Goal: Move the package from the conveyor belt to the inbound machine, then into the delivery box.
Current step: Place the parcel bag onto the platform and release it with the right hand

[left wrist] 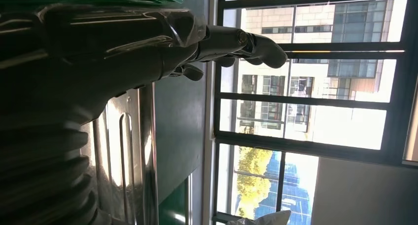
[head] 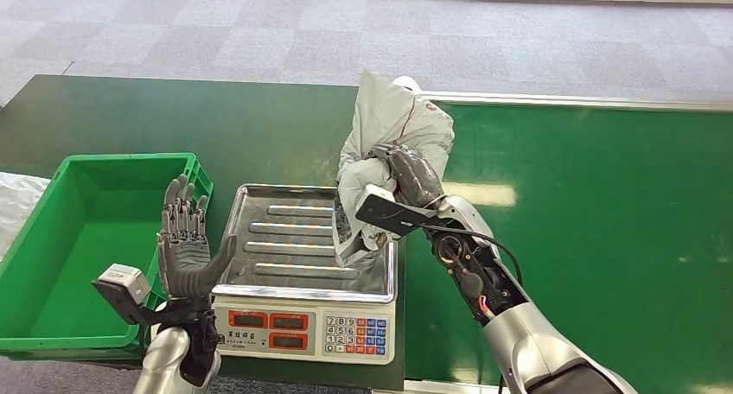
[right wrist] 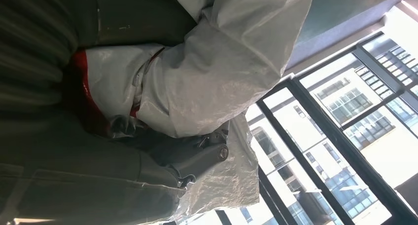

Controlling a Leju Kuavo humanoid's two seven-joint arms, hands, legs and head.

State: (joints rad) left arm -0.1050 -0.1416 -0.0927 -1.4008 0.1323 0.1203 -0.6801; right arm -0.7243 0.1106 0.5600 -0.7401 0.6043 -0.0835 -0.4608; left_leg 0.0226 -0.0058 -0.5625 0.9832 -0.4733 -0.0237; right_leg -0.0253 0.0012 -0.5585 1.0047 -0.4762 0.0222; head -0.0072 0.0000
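Note:
A crumpled white plastic package (head: pixel 389 143) with red print hangs over the right edge of the steel weighing tray (head: pixel 285 238) of the scale. My right hand (head: pixel 411 176) grips the package (right wrist: pixel 207 77) around its middle, fingers wrapped into the plastic. The bag's lower end reaches down to the tray's right side. My left hand (head: pixel 184 243) is raised upright between the green box (head: pixel 86 230) and the scale, palm facing the tray, fingers apart and holding nothing. In the left wrist view the left hand (left wrist: pixel 148 42) stretches out beside the tray (left wrist: pixel 123 151).
The scale's front panel (head: pixel 307 325) with red displays and a keypad faces me. The green conveyor belt (head: pixel 588 238) runs to the right. A white bag (head: pixel 17 204) lies left of the green box. Grey carpet lies beyond the table.

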